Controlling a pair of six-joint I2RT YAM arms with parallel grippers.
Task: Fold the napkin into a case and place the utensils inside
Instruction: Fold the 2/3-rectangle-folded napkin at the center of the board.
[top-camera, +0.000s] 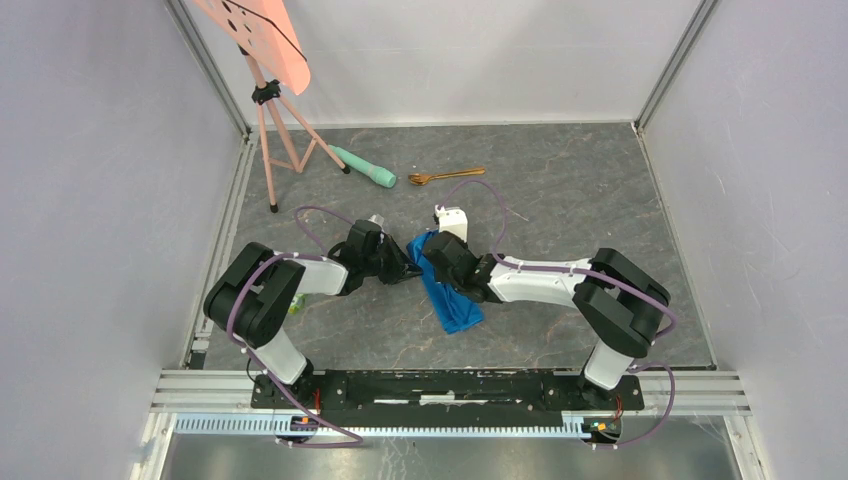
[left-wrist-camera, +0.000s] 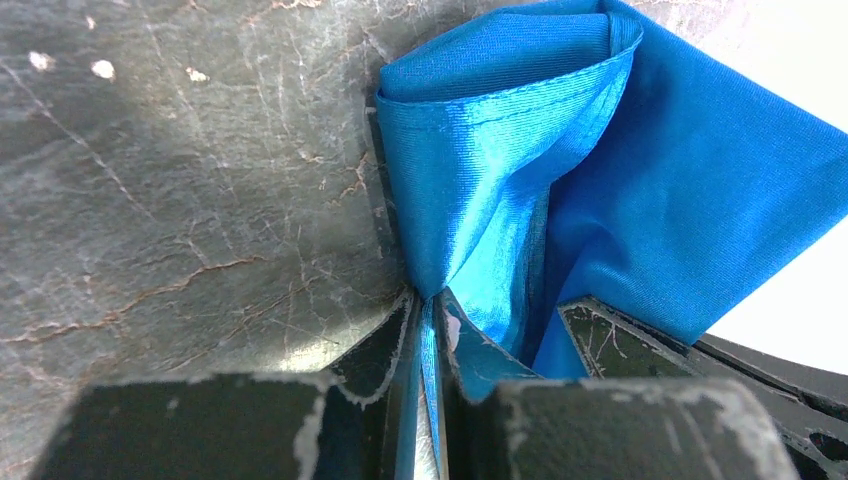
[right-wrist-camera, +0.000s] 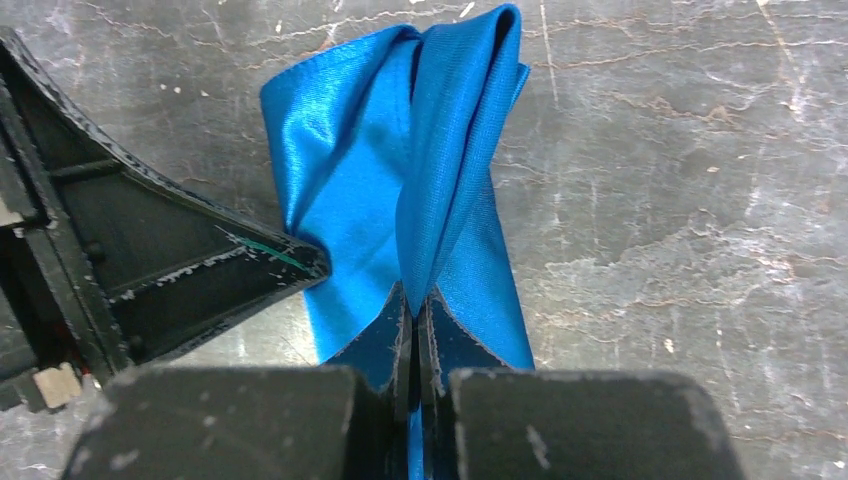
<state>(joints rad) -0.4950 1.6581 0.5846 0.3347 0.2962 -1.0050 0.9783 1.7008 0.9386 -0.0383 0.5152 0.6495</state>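
Observation:
The bright blue napkin (top-camera: 450, 295) lies bunched and elongated mid-table between both arms. My left gripper (top-camera: 412, 262) is shut on its near-left edge; the left wrist view shows the cloth (left-wrist-camera: 520, 180) pinched between the fingertips (left-wrist-camera: 432, 310). My right gripper (top-camera: 437, 262) is shut on the cloth (right-wrist-camera: 400, 170) too, a fold held at the tips (right-wrist-camera: 415, 305), and the left gripper's finger (right-wrist-camera: 200, 250) sits beside it. A copper-gold spoon (top-camera: 445, 176) lies farther back on the table. A second utensil is not visible.
A mint-green cylinder lies left of the spoon. A pink tripod stand (top-camera: 272, 130) is at the back left. Grey walls and rails (top-camera: 228, 230) bound the table.

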